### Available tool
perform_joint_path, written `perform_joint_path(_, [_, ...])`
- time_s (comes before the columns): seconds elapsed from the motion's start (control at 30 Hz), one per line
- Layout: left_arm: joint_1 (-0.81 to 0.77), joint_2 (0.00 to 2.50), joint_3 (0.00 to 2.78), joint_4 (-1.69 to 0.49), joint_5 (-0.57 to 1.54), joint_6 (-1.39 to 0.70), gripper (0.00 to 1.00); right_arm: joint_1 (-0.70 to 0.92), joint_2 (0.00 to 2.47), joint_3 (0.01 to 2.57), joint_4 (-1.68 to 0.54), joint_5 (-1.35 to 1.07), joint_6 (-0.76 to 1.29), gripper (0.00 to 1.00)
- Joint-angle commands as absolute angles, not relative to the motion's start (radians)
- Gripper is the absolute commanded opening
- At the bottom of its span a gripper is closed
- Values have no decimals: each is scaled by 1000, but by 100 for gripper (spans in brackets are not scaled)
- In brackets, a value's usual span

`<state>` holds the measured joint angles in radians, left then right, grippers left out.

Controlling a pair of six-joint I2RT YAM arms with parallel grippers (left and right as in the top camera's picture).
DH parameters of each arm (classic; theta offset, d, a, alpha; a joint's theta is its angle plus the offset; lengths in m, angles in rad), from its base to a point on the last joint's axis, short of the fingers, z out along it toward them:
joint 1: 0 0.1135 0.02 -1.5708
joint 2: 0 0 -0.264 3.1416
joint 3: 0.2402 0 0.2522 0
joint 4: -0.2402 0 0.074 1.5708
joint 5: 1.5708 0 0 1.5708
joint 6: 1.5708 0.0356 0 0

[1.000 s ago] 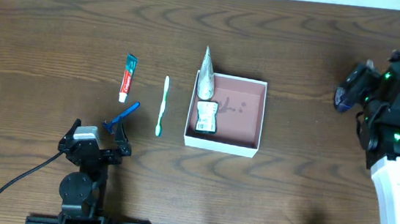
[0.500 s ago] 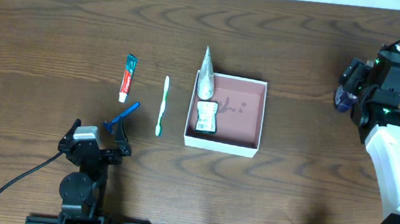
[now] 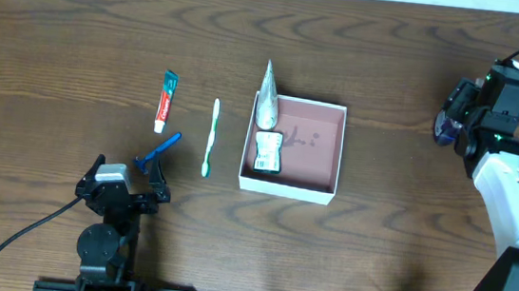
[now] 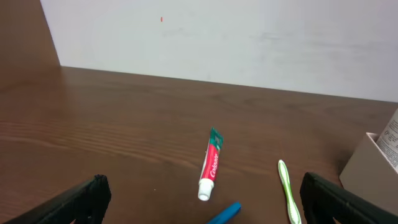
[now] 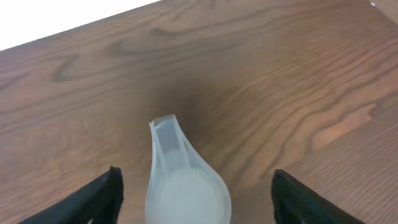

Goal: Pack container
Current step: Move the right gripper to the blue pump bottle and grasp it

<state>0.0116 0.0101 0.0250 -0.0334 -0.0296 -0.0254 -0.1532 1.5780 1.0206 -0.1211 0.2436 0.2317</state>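
Observation:
The container (image 3: 290, 189), a shallow white-walled box with a pinkish-brown floor, sits mid-table. A white tube (image 3: 266, 100) lies across its far-left corner, and a small white packet (image 3: 267, 152) lies inside at the left. Left of it lie a green toothbrush (image 3: 210, 138), a red toothpaste tube (image 3: 165, 101) and a blue razor (image 3: 157, 154). My left gripper (image 3: 126, 183) is open and empty at the near left, in front of the razor (image 4: 225, 213). My right gripper (image 3: 449, 116) is at the far right. Its wrist view shows open fingers (image 5: 196, 190) either side of a translucent white tube (image 5: 180, 174), not touching it.
The left wrist view shows the toothpaste (image 4: 210, 165), the toothbrush (image 4: 287, 190) and the container's corner (image 4: 367, 162), with a white wall behind the table. Cables run from both grippers' wrists.
My right arm has turned and shifted slightly toward the back of the table. The left arm and the objects have not moved.

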Motion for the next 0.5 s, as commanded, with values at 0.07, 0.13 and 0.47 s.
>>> perform_joint_path(0.07, [16,4,4,-70,-41,-19,98,-165,1627,1038,-102,254,231,69])
perform_joint_path(0.13, [16,4,4,-70,-41,-19,98,-165,1644,1038,-94,254,231,66])
perform_joint_path(0.47, [16,4,4,-70,-41,-19,98,-165,1678,1038,-57,254,229,47])
